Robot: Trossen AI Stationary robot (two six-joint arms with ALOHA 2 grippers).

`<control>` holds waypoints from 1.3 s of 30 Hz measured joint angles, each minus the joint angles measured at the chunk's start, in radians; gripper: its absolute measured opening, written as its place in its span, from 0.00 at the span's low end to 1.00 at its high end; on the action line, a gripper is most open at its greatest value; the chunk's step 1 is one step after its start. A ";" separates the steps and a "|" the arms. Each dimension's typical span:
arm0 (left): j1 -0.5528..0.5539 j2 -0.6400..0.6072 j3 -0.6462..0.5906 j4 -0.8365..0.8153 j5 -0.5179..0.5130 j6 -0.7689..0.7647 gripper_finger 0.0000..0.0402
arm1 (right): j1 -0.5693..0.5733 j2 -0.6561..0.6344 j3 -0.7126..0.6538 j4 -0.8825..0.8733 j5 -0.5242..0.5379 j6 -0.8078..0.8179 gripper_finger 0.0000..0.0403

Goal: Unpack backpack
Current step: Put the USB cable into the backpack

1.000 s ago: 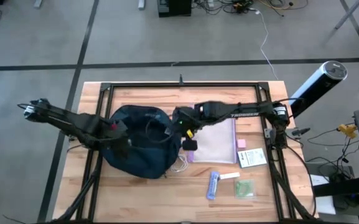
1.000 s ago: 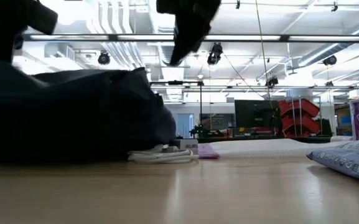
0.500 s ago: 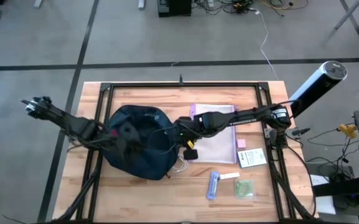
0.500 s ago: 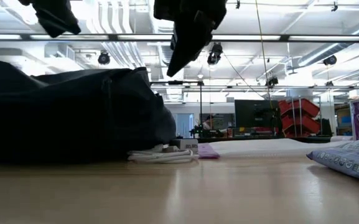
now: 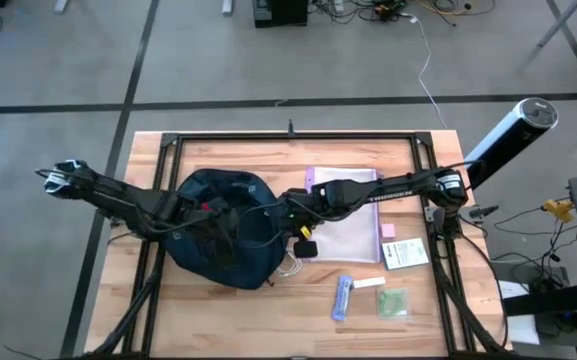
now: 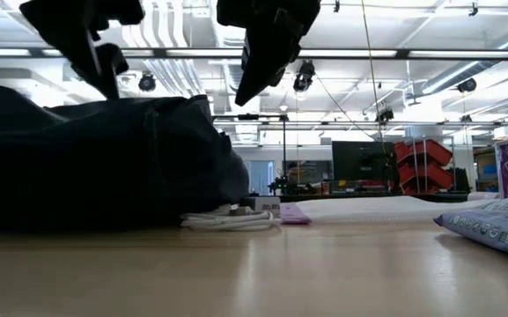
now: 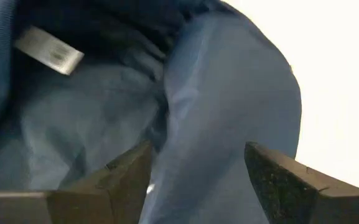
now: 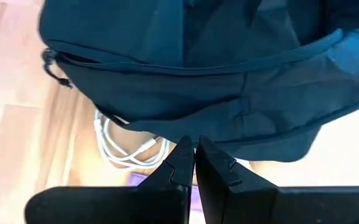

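Note:
The dark navy backpack [image 5: 230, 262] lies on its side on the table's left half, and it fills the left of the low view [image 6: 104, 167]. My left gripper [image 5: 218, 215] hovers open over its top; in the left wrist view [image 7: 198, 180] a fold of the blue lining [image 7: 229, 99] lies between the fingers. My right gripper [image 5: 283, 213] is shut above the backpack's right edge [image 8: 195, 149]. In the low view its tips [image 6: 240, 99] stand clear of the fabric. My left gripper comes at the backpack from above with its fingers on either side of a fold of the blue lining [image 7: 185, 155]. Whether the fingers touch the fabric I cannot tell.
A coiled white cable [image 5: 290, 265] lies against the backpack's right side. Right of it lie a clear purple-edged pouch [image 5: 353, 220], a pink note [image 5: 388, 231], a white card [image 5: 405, 253], a blue packet [image 5: 342, 297] and a green packet [image 5: 392, 303].
My left gripper has moved toward the table's right edge, to just over the backpack's top. My right arm has swung toward the near edge, uncovering the pouch's far end, and then kept still. The backpack has stayed in place.

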 joint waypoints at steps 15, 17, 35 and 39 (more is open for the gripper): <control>-0.042 0.158 0.011 -0.076 -0.024 -0.030 0.06 | 0.022 0.050 -0.012 0.011 -0.074 0.019 0.00; -0.066 0.138 0.026 -0.133 -0.080 -0.067 0.03 | 0.034 0.050 -0.019 0.043 -0.077 0.057 0.00; -0.361 -0.004 0.018 -0.257 -0.274 -0.366 0.00 | 0.170 0.050 -0.330 0.475 -0.040 -0.050 0.38; -0.396 -0.005 0.018 -0.242 -0.276 -0.395 0.00 | 0.165 0.051 -0.391 0.567 0.004 -0.032 0.39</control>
